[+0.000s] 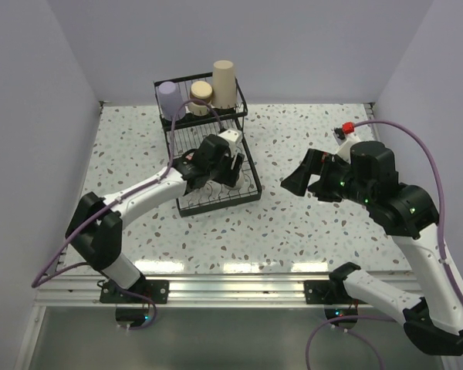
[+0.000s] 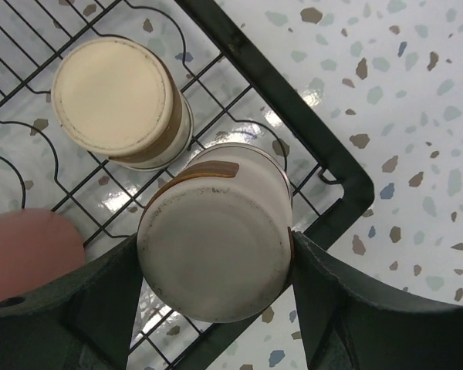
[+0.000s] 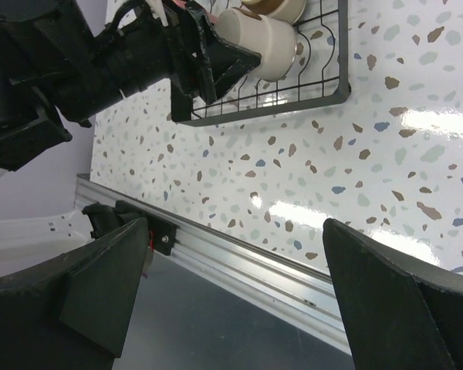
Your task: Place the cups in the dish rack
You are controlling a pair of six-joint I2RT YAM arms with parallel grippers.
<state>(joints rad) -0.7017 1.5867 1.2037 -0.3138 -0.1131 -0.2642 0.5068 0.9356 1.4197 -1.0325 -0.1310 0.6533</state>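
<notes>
1. At the near corner of the lower tray of the dish rack (image 2: 293, 108), a short whitish cup (image 2: 214, 262) sits base-up between the fingers of the left claw (image 2: 214, 240). Both fingers press its sides, so the claw is gripping it. Whether the rim already rests on the wires cannot be told.
2. Just beside it in the same tray stand a second short cup (image 2: 117, 100), also base-up, and a red-pink cup (image 2: 27, 250), which lies close to the claw's left finger.
3. In the upper basket (image 1: 181, 78) stand a lavender cup (image 1: 170, 97), a tan cup (image 1: 201, 94) and a tall beige cup (image 1: 224, 83).
4. Well apart from the rack, the right claw (image 3: 235, 231) hangs above the speckled surface (image 1: 309, 231) with its jaws spread wide, holding nothing.
5. Hazards, as judged:
   - A rim released onto a curved divider or the corner frame may rock, tipping the cup out onto the surface.
   - Spreading the fingers may push the red-pink cup.
   - A slanted withdrawal may drag the released cup into its neighbour.
</notes>
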